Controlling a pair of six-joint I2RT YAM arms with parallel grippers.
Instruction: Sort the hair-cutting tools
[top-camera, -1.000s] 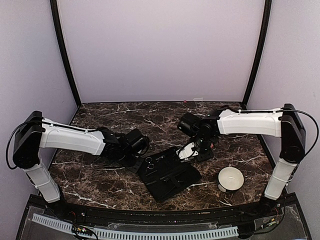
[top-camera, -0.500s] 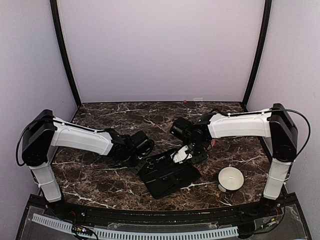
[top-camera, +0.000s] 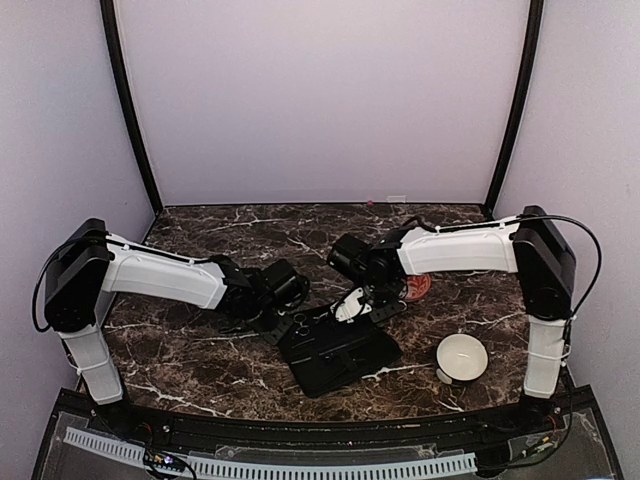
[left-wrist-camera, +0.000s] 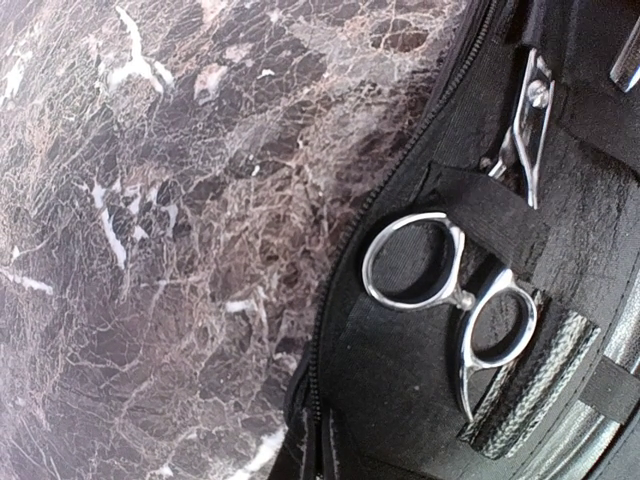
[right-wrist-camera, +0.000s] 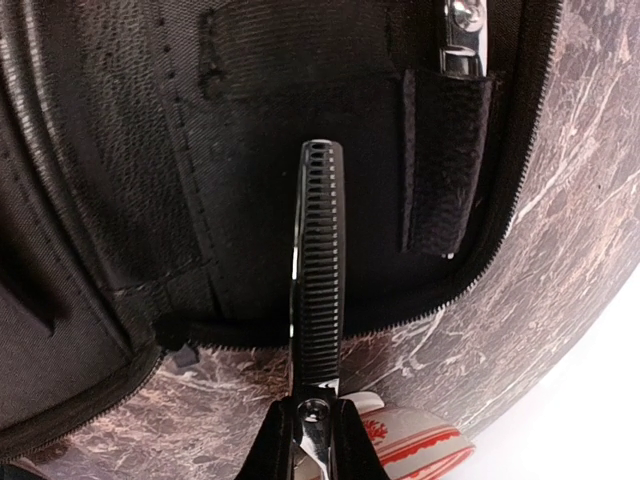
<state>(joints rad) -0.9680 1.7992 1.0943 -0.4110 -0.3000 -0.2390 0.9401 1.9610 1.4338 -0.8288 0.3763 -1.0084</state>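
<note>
**A:** Since a second ago the right arm has slid leftward over the dark veined marble table (top-camera: 200, 350), uncovering a red-and-white bowl (top-camera: 416, 287) behind it.

**B:** And its claw?

**A:** The right gripper (right-wrist-camera: 312, 445) is clamped tight on a slim black toothed tool (right-wrist-camera: 318, 280), whose tip hangs over the open flat black rectangular case (top-camera: 345, 362). A pivot screw at the fingers suggests a thinning shear, though it might be a comb.

**B:** The left side?

**A:** The left gripper (top-camera: 278, 320) sits at the case's left edge. Its fingers are shut.

**B:** Other tools?

**A:** Silver metal scissors with looped handles (left-wrist-camera: 462, 298) lie in the case under a black strap. A round white bowl (top-camera: 461, 357) stands right of the case, apart.
</note>
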